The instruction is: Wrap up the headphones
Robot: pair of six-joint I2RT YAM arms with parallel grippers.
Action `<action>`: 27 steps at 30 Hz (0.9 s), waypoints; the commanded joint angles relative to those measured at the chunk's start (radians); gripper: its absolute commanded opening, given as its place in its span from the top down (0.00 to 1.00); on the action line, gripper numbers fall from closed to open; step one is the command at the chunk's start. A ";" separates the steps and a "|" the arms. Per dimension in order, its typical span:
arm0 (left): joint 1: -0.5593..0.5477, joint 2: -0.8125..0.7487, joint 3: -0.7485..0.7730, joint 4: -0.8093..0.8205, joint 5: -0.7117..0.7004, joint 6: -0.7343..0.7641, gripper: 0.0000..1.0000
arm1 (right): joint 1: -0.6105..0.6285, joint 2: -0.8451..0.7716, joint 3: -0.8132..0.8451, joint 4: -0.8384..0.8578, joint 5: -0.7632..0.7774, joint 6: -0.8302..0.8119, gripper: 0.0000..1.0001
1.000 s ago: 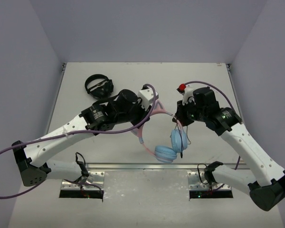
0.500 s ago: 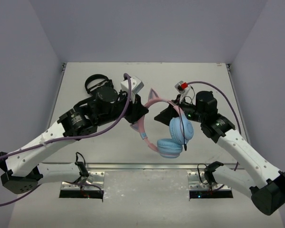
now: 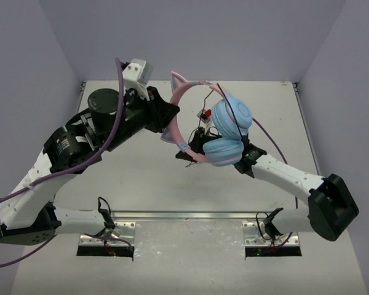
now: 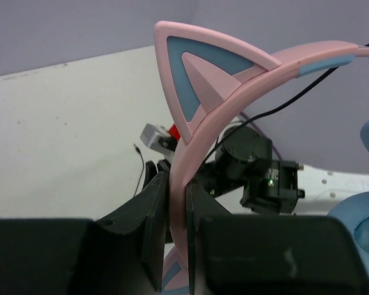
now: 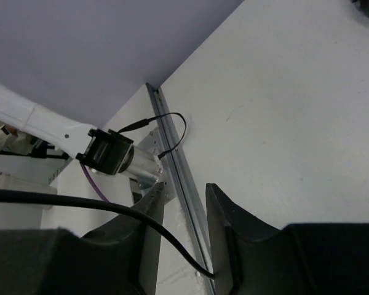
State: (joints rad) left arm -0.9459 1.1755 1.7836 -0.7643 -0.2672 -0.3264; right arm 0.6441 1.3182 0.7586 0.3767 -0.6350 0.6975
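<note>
White table point(image 3: 135, 184): floor of the top view, both arm bases at 6 o'clock.
Left arm point(image 3: 80, 141): reaches from its base toward 1 o'clock.
Right arm point(image 3: 289, 178): reaches from its base toward 10 o'clock, ending near view centre.
Headphones point(image 3: 230, 132): lifted off the table near view centre. Pink headband point(image 4: 246, 92) arcs at 12 o'clock, 2 blue ear cups point(image 3: 232, 117) stacked at its 4 o'clock.
Left gripper point(image 4: 177, 209): jaws clamped on the headband, just below 1 cat ear point(image 4: 203, 67).
Right gripper point(image 5: 184, 203): jaws a narrow gap apart, nothing visibly pinched.
Black cable point(image 5: 80, 203): crosses 1 finger of the right gripper and drops into that gap.
</note>
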 commanded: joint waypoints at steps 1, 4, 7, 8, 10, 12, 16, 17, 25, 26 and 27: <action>-0.008 0.015 0.094 0.010 -0.229 -0.115 0.99 | 0.057 0.003 0.016 0.169 0.008 0.039 0.66; -0.008 0.032 0.108 -0.015 -0.404 -0.183 1.00 | 0.113 -0.002 -0.044 0.251 0.020 0.060 0.65; -0.007 0.071 0.146 -0.068 -0.542 -0.299 1.00 | 0.172 -0.008 -0.091 0.283 0.047 0.066 0.69; -0.007 0.084 0.155 -0.096 -0.597 -0.312 1.00 | 0.183 -0.016 -0.116 0.303 0.055 0.072 0.74; -0.007 0.117 0.197 -0.136 -0.660 -0.368 1.00 | 0.215 -0.025 -0.143 0.329 0.080 0.083 0.91; -0.005 0.134 0.217 -0.193 -0.760 -0.413 1.00 | 0.245 -0.042 -0.182 0.352 0.092 0.095 0.95; 0.007 0.183 0.252 -0.202 -0.883 -0.401 1.00 | 0.298 -0.089 -0.252 0.358 0.141 0.099 0.99; 0.034 0.193 0.258 -0.213 -0.886 -0.399 1.00 | 0.321 -0.102 -0.257 0.341 0.153 0.085 0.99; 0.168 0.231 0.133 -0.224 -0.897 -0.421 1.00 | 0.460 -0.257 -0.089 -0.129 0.360 -0.076 0.99; 0.177 0.230 0.116 -0.216 -0.903 -0.422 1.00 | 0.480 -0.260 -0.059 -0.178 0.373 -0.116 0.99; 0.182 0.228 0.100 -0.214 -0.906 -0.427 1.00 | 0.486 -0.261 -0.027 -0.224 0.380 -0.136 0.99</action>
State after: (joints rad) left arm -0.7872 1.4281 1.9060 -1.0863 -1.0966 -0.6907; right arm 1.0966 1.0821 0.6281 0.3450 -0.3229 0.6689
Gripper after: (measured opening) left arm 0.119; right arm 0.013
